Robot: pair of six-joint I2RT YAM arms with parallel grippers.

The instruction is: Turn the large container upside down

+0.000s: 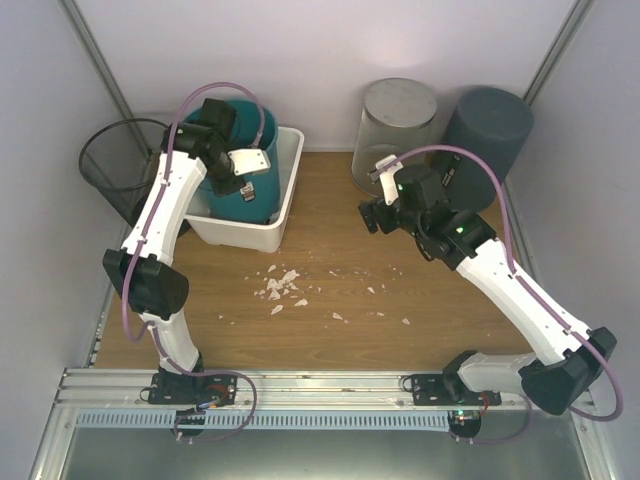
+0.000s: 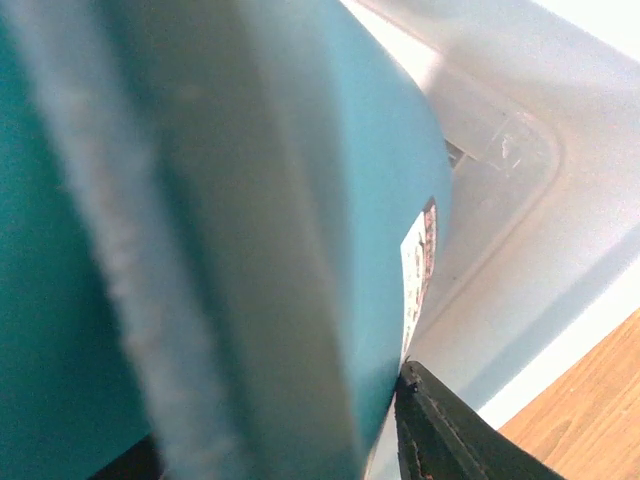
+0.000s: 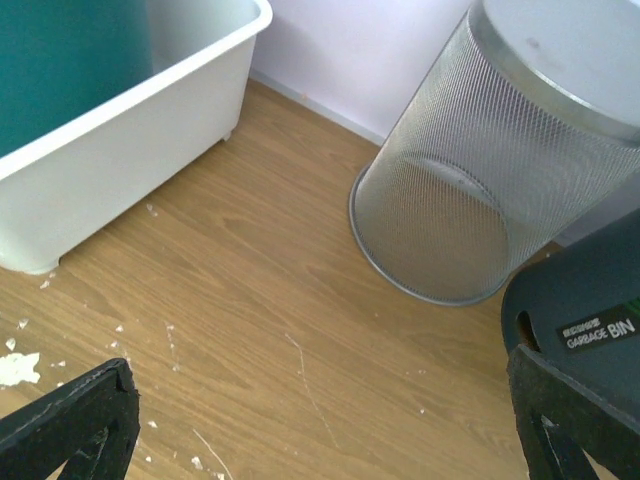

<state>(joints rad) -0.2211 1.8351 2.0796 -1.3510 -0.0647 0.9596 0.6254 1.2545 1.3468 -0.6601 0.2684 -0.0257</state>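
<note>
Wood-grain worktop (image 1: 330,260), pale plain walls, white scraps (image 1: 280,288) on the wood between my claws. Left claw (image 1: 238,150) clamped on the smooth wall of the teal bin (image 1: 262,150), which sits mouth up inside the white plastic tub (image 1: 285,190). Right claw (image 3: 320,430) spread wide, holding nothing, over the wood. Ahead-right of it: round silver mesh bin (image 3: 470,180) and matte dark bin (image 3: 590,300), both base-up.

teal container (image 3: 70,60) in white tub (image 3: 130,150) | mesh bin (image 3: 470,190) inverted | dark bin (image 3: 590,290) right
</note>
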